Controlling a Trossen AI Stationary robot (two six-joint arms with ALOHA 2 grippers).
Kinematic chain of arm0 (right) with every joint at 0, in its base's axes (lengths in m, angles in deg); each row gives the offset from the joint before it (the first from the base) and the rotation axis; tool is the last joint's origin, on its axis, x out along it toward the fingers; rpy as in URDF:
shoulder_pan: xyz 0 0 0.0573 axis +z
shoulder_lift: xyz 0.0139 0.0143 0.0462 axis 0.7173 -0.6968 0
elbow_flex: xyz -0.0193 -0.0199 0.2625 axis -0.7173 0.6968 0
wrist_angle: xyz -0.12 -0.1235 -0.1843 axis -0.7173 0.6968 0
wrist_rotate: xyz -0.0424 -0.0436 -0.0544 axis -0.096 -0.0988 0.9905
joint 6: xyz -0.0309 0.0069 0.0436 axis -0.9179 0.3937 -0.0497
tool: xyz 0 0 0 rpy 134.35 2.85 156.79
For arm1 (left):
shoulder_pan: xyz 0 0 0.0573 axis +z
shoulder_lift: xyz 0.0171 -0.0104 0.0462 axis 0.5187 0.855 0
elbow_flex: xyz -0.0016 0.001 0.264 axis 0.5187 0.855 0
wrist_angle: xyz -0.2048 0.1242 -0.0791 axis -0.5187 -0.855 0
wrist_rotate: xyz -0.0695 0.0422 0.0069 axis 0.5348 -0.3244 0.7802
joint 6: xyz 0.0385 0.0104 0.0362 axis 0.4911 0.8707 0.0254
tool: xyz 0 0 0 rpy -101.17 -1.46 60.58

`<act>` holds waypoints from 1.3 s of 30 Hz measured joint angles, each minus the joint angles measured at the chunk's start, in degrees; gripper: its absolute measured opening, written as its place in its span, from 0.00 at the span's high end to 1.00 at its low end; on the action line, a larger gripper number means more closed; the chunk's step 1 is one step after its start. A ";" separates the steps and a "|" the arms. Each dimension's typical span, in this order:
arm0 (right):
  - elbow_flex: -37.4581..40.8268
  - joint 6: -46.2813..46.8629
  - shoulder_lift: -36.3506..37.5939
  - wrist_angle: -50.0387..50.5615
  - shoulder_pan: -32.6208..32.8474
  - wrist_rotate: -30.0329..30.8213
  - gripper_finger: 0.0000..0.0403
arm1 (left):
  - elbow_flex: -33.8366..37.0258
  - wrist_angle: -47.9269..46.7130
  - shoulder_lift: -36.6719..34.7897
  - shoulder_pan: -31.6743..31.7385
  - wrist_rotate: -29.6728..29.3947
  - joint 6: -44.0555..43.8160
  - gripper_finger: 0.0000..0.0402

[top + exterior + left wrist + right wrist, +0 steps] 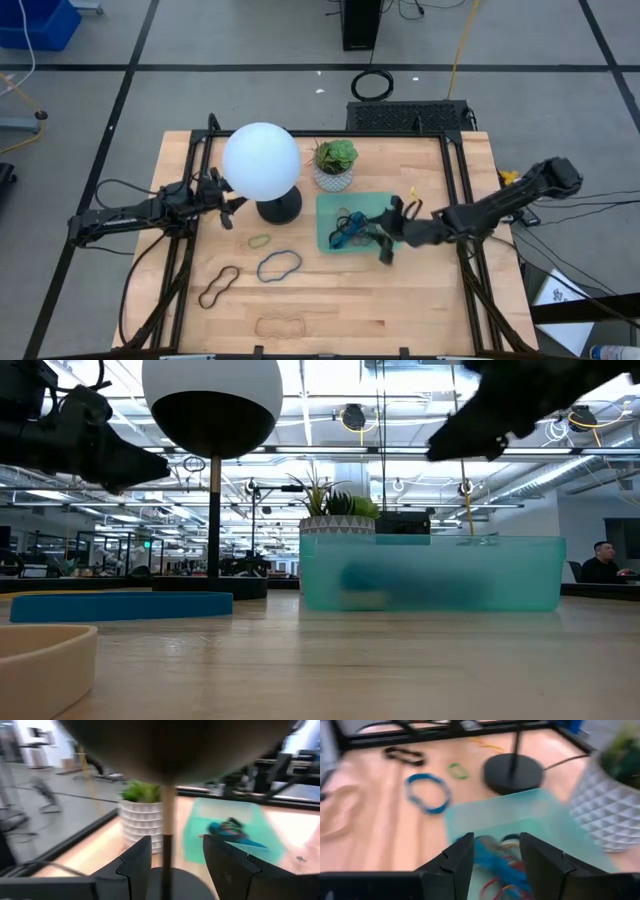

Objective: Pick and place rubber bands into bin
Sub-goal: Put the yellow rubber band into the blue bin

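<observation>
Nearest the table's front edge lies a tan rubber band (280,324), its long axis running left to right. Behind it, a brown band (218,286) slants diagonally and a blue band (279,265) lies roughly crosswise; a small green band (259,241) sits just beyond. Further back, the bin (325,215) holds a tangle of bands (347,230) — mostly blue, with orange and black. The right gripper (386,236) reaches in high from the right, hovering over the bin, fingers parted and holding nothing. The left gripper (234,203) waits beside the lamp base (278,207), fingers apart — empty. A plant pot (334,165) stands behind the bin.
</observation>
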 joint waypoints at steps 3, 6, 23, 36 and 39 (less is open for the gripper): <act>1.82 0.13 0.96 -1.94 4.57 3.29 0.61 | 0.00 0.25 0.00 0.00 4.81 -0.09 0.54; 3.85 0.10 1.31 -5.96 7.37 7.39 0.62 | 0.00 0.71 0.00 0.00 6.63 1.55 0.54; 8.46 -0.35 1.22 -13.82 8.27 7.63 0.63 | -11.70 -16.93 6.93 0.00 -9.34 -4.97 0.54; 8.46 -2.10 1.22 -13.56 7.03 7.51 0.63 | -25.82 -38.41 23.53 0.00 -10.77 -23.33 0.54; 8.46 -2.49 1.22 -13.55 7.05 7.47 0.63 | -29.52 -44.39 28.11 0.00 -9.92 -25.94 0.54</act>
